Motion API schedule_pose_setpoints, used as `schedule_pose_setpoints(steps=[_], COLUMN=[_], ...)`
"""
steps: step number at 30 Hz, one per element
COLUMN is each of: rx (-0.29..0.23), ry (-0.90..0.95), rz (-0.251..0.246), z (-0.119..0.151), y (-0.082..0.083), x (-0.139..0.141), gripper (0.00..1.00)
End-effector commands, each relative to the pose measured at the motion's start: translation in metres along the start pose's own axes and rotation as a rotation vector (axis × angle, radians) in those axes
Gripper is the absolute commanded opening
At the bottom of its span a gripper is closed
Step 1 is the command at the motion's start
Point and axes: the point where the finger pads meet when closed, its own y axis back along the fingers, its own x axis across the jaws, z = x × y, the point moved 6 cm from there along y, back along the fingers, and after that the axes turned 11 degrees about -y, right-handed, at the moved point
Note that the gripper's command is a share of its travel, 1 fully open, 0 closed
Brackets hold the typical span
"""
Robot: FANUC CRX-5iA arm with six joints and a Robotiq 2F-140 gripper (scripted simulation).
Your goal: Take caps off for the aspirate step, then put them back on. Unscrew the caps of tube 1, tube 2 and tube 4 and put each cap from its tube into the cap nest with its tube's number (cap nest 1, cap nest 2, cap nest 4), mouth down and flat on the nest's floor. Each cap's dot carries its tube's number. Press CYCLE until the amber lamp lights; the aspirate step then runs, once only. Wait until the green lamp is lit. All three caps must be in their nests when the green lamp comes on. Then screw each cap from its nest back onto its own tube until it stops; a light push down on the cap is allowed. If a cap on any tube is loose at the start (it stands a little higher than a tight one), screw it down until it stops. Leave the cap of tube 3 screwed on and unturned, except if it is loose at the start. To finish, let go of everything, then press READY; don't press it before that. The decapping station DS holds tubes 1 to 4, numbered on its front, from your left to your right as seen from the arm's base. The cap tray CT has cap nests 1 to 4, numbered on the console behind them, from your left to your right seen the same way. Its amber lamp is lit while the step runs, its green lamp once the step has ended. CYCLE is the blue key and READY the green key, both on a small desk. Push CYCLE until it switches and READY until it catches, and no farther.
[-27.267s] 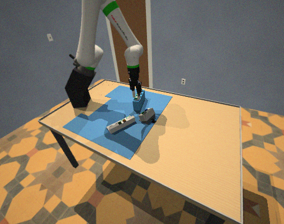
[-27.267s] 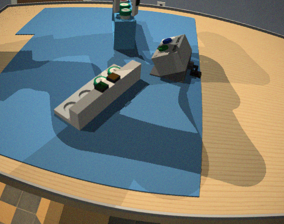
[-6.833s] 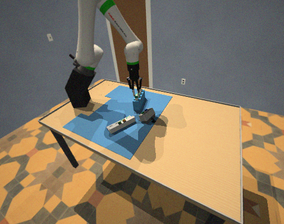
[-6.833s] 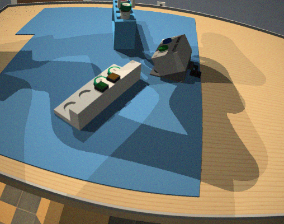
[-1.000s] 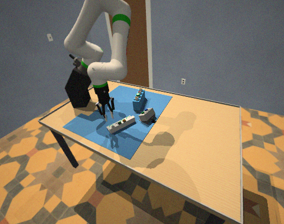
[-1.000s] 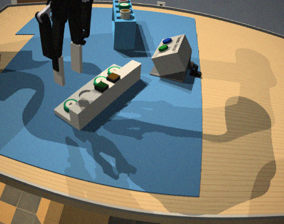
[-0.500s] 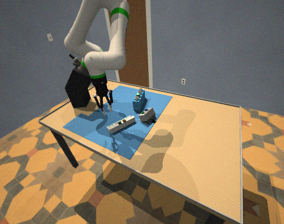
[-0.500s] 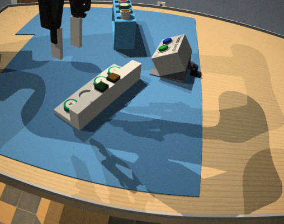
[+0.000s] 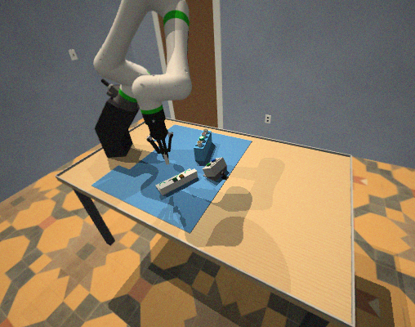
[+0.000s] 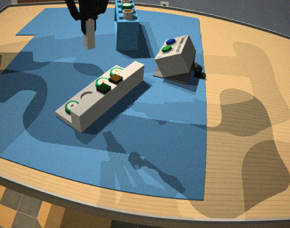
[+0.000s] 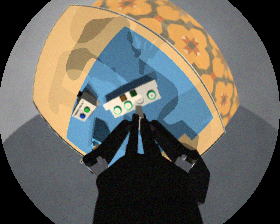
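Note:
My gripper is shut with nothing between its fingers. It hangs above the blue mat, behind the cap tray and left of the blue decapping station. Three green-ringed caps sit in nests of the tray; one nest between them is empty. On the station one tube carries a green cap and the others stand open. The two lamp blocks on the tray look dark green and brownish.
A small grey desk stands right of the tray, with the blue key and the green key on its sloped top. The arm's black base stands at the table's far left corner.

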Motion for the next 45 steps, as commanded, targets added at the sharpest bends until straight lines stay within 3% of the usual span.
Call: schedule_pose_setpoints(steps=[1, 6, 8, 16, 23, 35, 45], rx=[0.018, 0.02, 0.023, 0.03, 0.03, 0.03, 0.03], ry=[-0.275, -0.363, -0.53, -0.824, -0.824, -0.824, -0.824], rz=[0.044, 0.044, 0.043, 0.039, 0.039, 0.039, 0.039], z=[0.011, 0.014, 0.022, 0.04, 0.051, 0.092, 0.115], y=[-0.006, -0.007, -0.011, -0.02, -0.026, -0.046, -0.057], x=[-0.025, -0.032, -0.047, -0.083, -0.105, -0.184, -0.229], gripper=[0.0, 0.0, 0.0, 0.0, 0.0, 0.0, 0.0])
